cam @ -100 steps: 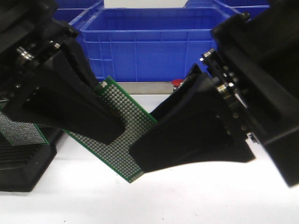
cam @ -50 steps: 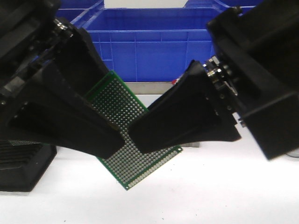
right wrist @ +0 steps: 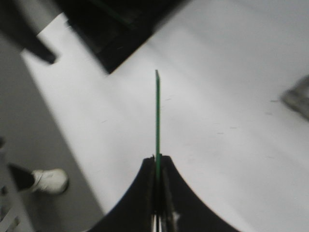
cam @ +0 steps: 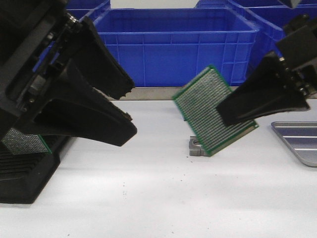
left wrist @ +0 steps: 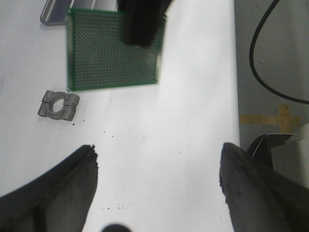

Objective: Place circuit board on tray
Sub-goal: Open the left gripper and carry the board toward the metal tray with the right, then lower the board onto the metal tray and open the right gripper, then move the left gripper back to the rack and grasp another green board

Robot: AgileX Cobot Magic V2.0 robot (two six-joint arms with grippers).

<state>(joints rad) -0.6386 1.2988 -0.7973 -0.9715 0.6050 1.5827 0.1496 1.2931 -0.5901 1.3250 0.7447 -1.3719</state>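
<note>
The right claw grips the circuit board tilted above the table; the tray lies at four o'clock. The left claw gapes empty.

The green perforated board hangs tilted above the table, pinched at its 3 o'clock edge; the ribbed silver tray lies at 3 o'clock, apart.

White tabletop; blue crates behind; grey floor, yellow tape.
</note>
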